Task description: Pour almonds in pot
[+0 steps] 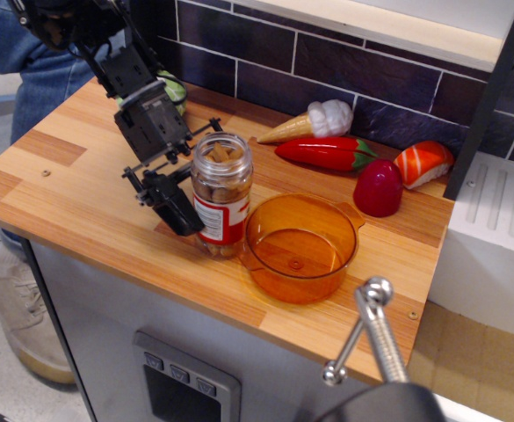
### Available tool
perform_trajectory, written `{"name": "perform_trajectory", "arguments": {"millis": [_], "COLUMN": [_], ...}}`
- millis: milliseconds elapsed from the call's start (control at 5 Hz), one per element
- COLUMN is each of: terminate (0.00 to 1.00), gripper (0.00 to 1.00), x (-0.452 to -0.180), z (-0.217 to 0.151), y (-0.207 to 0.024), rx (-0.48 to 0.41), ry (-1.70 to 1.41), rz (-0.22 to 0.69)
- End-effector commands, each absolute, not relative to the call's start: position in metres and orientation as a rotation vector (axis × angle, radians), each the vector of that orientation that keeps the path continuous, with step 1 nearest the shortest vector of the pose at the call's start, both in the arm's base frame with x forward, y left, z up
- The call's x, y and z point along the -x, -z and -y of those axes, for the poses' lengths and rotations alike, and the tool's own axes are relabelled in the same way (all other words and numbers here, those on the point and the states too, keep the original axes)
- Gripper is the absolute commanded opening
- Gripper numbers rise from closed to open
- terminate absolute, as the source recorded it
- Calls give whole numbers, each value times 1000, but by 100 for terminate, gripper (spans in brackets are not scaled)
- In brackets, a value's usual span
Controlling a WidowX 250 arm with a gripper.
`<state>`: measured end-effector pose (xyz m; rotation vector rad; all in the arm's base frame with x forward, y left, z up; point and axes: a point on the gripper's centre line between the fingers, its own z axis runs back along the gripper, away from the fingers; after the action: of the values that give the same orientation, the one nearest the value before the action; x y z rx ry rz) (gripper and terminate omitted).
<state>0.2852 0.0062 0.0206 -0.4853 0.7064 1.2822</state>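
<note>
The clear jar of almonds (222, 198), with a red-and-white label and no lid, stands upright on the wooden counter. Its right side touches the rim of the orange translucent pot (300, 248), which is empty. My gripper (202, 176) comes from the upper left and straddles the jar. The dark front finger (174, 206) lies against the jar's left side. The far finger is mostly hidden behind the jar's top. The jaws stand wide, about as far apart as before, and I see no squeeze on the jar.
Toy foods lie along the back wall: a green cabbage (174, 89), an ice cream cone (314, 120), a red chili (329, 152), a red rounded toy (378, 187) and a salmon sushi (423, 163). A metal handle (372, 330) stands in the foreground. A person stands at top left.
</note>
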Motion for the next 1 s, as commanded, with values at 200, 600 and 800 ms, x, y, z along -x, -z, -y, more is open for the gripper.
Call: {"name": "perform_trajectory", "arguments": {"millis": [200, 600, 800], "terminate": [0, 0, 0], "gripper": [0, 0, 0], "x": [-302, -320, -329], "z": [-19, -11, -9], "y": [-64, -97, -107], "rx": [528, 355, 309], "ry": [-1348, -1308, -1292], "rz": [-552, -129, 39]}}
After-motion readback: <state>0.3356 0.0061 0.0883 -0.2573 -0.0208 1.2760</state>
